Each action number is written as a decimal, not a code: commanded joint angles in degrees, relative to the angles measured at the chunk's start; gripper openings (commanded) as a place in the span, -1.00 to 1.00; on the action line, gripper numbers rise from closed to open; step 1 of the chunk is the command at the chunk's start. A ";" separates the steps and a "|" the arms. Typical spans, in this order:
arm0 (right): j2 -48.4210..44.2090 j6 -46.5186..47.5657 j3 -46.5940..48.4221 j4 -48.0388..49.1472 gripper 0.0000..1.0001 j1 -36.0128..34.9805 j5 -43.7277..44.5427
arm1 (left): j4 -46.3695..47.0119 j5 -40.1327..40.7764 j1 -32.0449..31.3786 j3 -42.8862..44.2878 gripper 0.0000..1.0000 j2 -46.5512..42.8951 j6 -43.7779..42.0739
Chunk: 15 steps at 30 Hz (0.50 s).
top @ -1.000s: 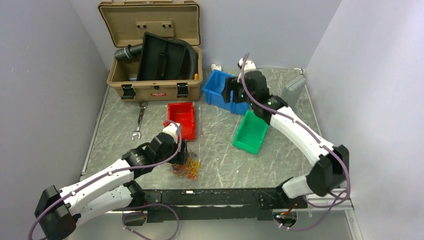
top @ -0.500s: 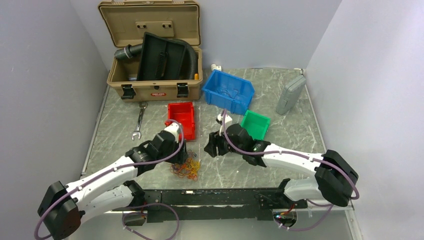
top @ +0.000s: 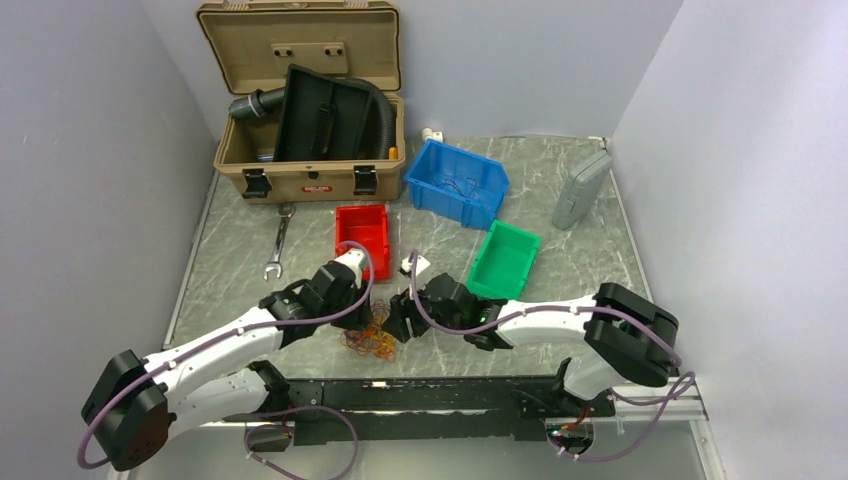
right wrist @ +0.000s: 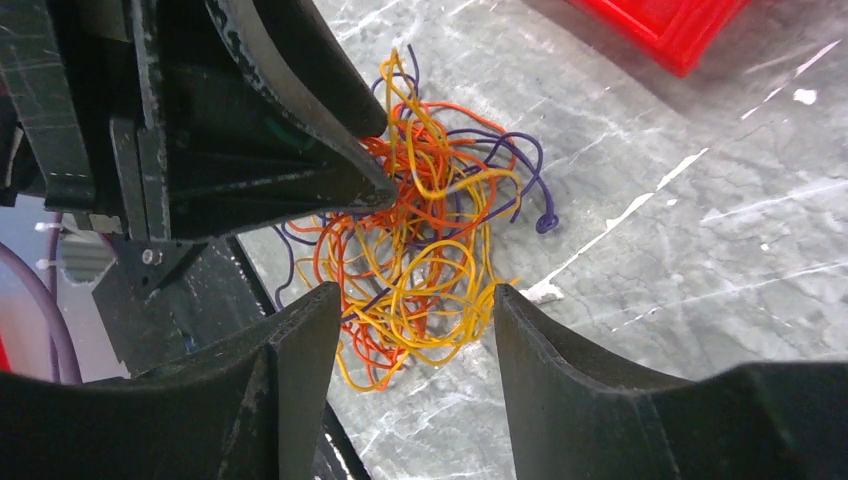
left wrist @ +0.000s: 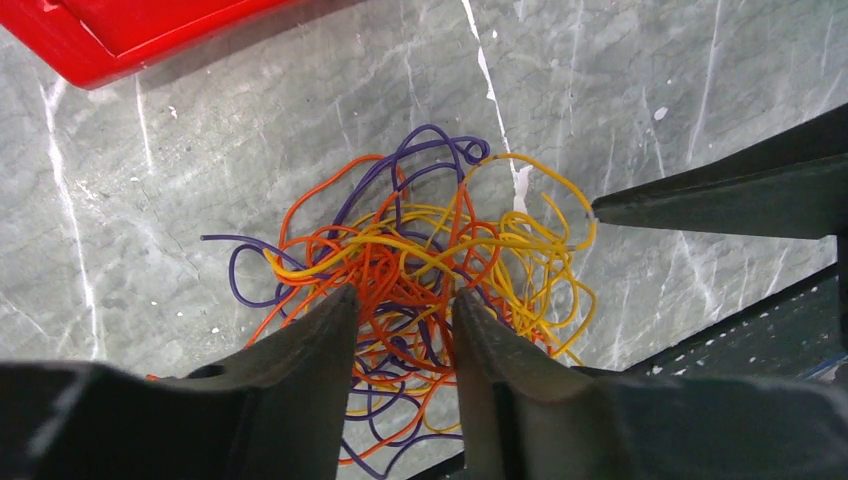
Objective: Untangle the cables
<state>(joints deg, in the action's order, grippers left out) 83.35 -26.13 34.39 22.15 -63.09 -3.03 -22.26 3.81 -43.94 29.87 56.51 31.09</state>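
The cables (top: 372, 340) are a loose tangle of thin orange, yellow and purple wires lying on the marble table near its front edge. In the left wrist view the cables (left wrist: 420, 250) lie right under my left gripper (left wrist: 403, 300), which is open with its fingers straddling the near part of the bundle. In the right wrist view the cables (right wrist: 420, 230) lie just beyond my right gripper (right wrist: 415, 300), which is open and empty. The two grippers face each other across the bundle, left gripper (top: 362, 318) and right gripper (top: 400, 322).
A red bin (top: 362, 238) stands just behind the cables, a green bin (top: 504, 260) and a blue bin (top: 456, 183) further right and back. A tan toolbox (top: 305, 130) with a black hose, a wrench (top: 278, 240) and a grey case (top: 581, 188) are further off. The black front rail (top: 420, 392) is close.
My right arm has swung from the blue bin at the back down to the cables at the front. My left gripper has moved slightly down over the bundle.
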 commanded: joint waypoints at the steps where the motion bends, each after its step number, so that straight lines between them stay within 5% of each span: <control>1: 1.52 -0.31 0.25 7.46 0.20 -1.77 0.03 | 0.82 -1.45 0.23 2.32 -0.23 0.27 -0.67; 4: 2.08 -1.39 -1.09 9.04 0.17 -2.86 0.01 | 0.63 -1.23 0.21 2.77 -0.52 0.19 -0.86; 7: 3.26 -1.79 -1.47 9.51 -0.11 -3.96 -0.57 | 0.34 -0.69 0.21 2.93 -0.83 0.18 -0.90; 9: 3.99 -2.05 -1.30 8.89 -0.36 -4.63 -0.53 | -0.07 -0.08 0.24 3.07 -0.92 -0.03 -0.95; 13: 4.00 -2.74 -1.87 7.36 -0.45 -5.38 0.90 | -1.12 1.51 0.27 3.46 -1.00 -1.12 -1.20; 15: 3.39 -2.79 -2.46 6.53 -0.65 -5.37 2.08 | -1.43 2.10 0.32 3.52 -1.00 -1.88 -1.27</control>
<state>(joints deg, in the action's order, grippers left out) 87.44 -28.10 32.91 27.05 -68.05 -2.94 -22.85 3.97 -43.94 30.87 56.60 30.65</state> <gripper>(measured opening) 0.258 0.018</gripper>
